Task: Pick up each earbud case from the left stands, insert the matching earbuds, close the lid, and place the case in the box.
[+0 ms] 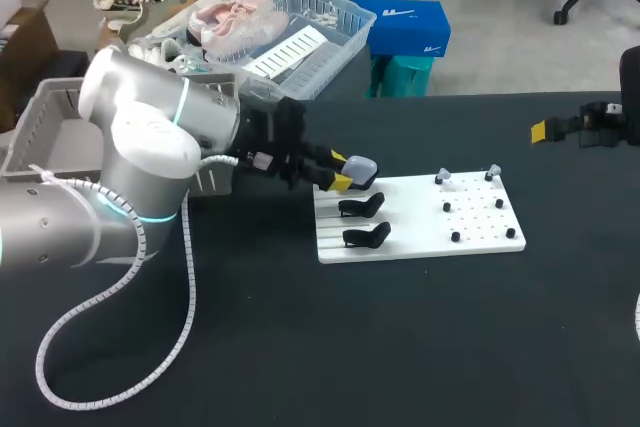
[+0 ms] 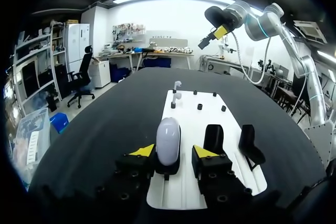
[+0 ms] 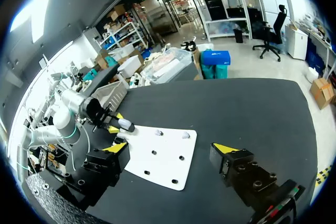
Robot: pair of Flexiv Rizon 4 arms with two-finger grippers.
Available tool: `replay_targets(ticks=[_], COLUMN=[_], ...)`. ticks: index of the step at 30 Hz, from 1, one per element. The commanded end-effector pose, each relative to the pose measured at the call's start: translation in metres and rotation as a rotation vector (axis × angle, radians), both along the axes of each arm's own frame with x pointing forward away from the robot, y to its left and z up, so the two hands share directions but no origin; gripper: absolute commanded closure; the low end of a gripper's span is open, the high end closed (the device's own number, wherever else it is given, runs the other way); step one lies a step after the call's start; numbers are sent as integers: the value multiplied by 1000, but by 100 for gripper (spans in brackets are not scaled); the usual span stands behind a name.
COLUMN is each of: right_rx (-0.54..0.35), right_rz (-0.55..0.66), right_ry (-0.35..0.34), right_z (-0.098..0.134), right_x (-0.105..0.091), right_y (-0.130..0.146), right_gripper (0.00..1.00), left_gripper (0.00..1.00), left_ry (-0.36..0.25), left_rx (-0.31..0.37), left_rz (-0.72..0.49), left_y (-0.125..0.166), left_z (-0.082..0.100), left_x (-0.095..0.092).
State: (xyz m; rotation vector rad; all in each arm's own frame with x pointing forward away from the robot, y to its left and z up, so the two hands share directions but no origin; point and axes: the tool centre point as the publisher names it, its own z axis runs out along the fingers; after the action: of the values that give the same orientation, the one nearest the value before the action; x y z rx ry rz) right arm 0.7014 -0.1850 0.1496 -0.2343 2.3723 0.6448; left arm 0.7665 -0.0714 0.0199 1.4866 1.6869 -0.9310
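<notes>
closest to the head camera is the left arm point(image 1: 140, 147), coming in from the left side with a white corrugated hose point(image 1: 185, 277) looping off it onto the black table point(image 1: 300, 347). left gripper point(image 1: 340, 170) sits at the far-left corner of a white board point(image 1: 420, 237) that lies flat on the table. its fingers stand a moderate way apart, one on each side of a pale lavender earbud case point(image 1: 360, 167).

in the left wrist view the case point(image 2: 168, 141) stands upright between the yellow tips of this gripper point(image 2: 173, 151), lid closed, its base in a dark holder. a clear gap shows between the case and one finger, so the fingers straddle it without clamping. beside it on the board point(image 2: 184, 192) are two empty black stands point(image 2: 213, 137) point(image 2: 248, 145); the head view shows them in a row toward the camera point(image 1: 362, 206) point(image 1: 366, 236).

on the right half of the board stand small black pegs point(image 1: 455, 236), and two white earbuds point(image 1: 444, 178) point(image 1: 493, 172) sit at its far edge.

behind the left arm, at the table's left edge, is a grey slatted box point(image 1: 40, 117).

right gripper point(image 3: 171, 148) hangs well above the table and well apart from the board, fingers spread wide with nothing between them. it shows at the right edge of the head view point(image 1: 560, 130).
</notes>
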Motion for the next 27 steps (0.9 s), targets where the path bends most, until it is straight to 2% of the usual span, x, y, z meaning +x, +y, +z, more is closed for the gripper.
replay_targets(ticks=[1,13,27], right_rx=[0,0,0], right_rz=[1,1,1], right_ry=[0,0,0], right_z=[0,0,0], right_x=[0,0,0], right_y=[-1,-1,-1], right_gripper=[0,0,0], left_gripper=[55,55,62], left_ry=[0,5,6], left_rx=[3,14,18], left_rz=[5,14,26], left_y=[-3,-4,-3], left_z=[-3,-6,-8], left_x=[1,3,5])
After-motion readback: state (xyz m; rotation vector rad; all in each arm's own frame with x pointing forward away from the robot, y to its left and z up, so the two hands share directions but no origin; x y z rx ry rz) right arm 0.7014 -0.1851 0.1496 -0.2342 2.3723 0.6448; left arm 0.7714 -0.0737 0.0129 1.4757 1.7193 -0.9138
